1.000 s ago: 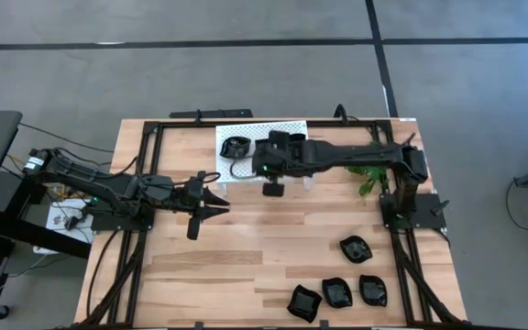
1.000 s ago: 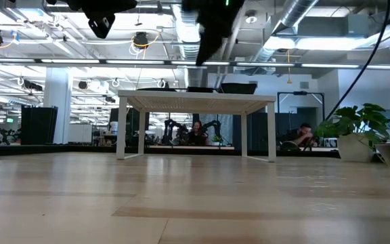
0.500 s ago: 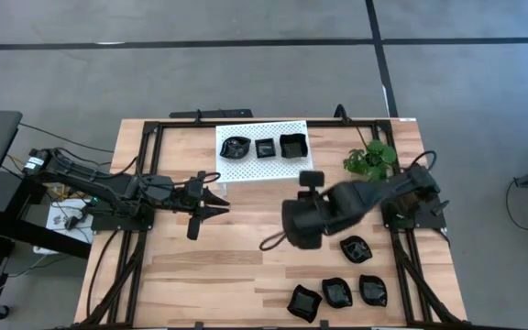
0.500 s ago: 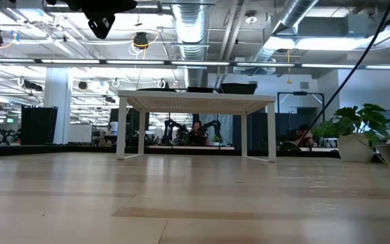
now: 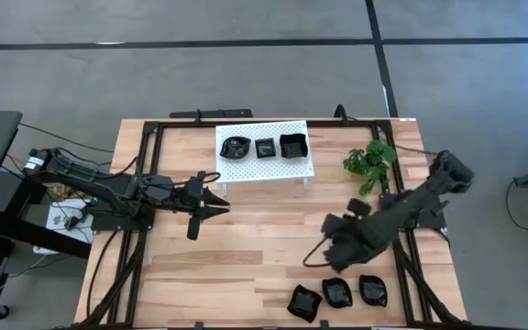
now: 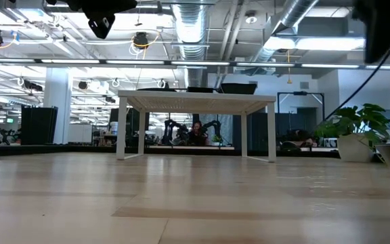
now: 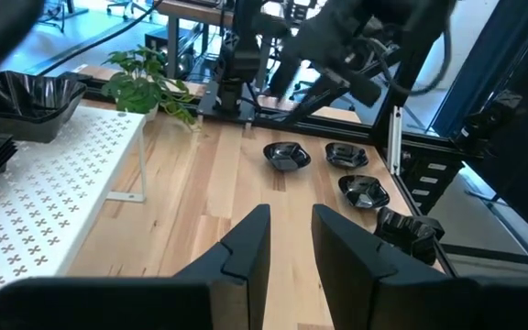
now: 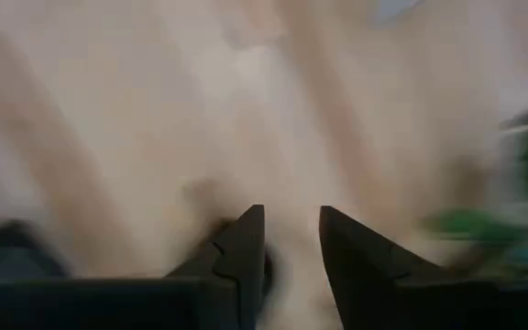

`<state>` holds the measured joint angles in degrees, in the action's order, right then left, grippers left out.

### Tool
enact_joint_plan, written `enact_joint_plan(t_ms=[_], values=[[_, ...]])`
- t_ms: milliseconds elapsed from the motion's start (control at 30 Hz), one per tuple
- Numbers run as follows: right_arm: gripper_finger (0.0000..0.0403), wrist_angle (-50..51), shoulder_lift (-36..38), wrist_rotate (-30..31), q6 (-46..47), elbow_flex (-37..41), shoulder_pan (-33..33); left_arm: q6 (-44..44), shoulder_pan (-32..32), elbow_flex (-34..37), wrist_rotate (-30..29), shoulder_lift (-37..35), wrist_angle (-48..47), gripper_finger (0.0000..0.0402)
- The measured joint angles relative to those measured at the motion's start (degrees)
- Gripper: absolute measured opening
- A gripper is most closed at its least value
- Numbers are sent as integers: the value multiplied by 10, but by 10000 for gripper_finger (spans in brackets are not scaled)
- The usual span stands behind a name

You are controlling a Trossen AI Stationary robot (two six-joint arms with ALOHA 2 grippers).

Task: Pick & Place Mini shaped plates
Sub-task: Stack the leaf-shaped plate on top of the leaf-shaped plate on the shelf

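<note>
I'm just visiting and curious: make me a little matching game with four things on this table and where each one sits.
Things:
1. white perforated rack
2. green plant
3. left gripper
4. right gripper

Places:
A. hovering above the loose black plates near the front edge
B. at the back middle, carrying three black plates
C. waiting over bare wood on the left half
D. beside the rack, toward the right arm's base

Pairs: 1-B, 2-D, 3-C, 4-A
</note>
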<state>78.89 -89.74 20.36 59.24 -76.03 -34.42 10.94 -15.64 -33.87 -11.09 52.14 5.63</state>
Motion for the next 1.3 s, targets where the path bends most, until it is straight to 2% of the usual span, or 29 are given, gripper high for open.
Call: enact_joint_plan(t_ms=[133, 233, 333, 533, 767, 967, 1100, 1300], values=[[102, -193, 70, -57, 89, 126, -24, 0, 0, 0, 0, 0, 2, 85], [102, -261, 81, -87, 125, 176, -43, -1, 0, 0, 0, 0, 4, 85], [103, -264, 73, -100, 161, 196, -62, -1, 0, 0, 0, 0, 4, 85], [118, -274, 8, -151, 198, 198, -76, -2, 0, 0, 0, 0, 4, 85], [148, -266, -74, -208, 185, 197, -76, -2, 0, 0, 0, 0, 4, 85], [155, -263, -101, -208, 150, 191, -75, -2, 0, 0, 0, 0, 5, 85], [128, -239, -109, -208, 152, 191, -75, -2, 0, 0, 0, 0, 9, 85], [36, -239, -93, -207, 152, 191, -74, -2, 0, 0, 0, 0, 9, 85]])
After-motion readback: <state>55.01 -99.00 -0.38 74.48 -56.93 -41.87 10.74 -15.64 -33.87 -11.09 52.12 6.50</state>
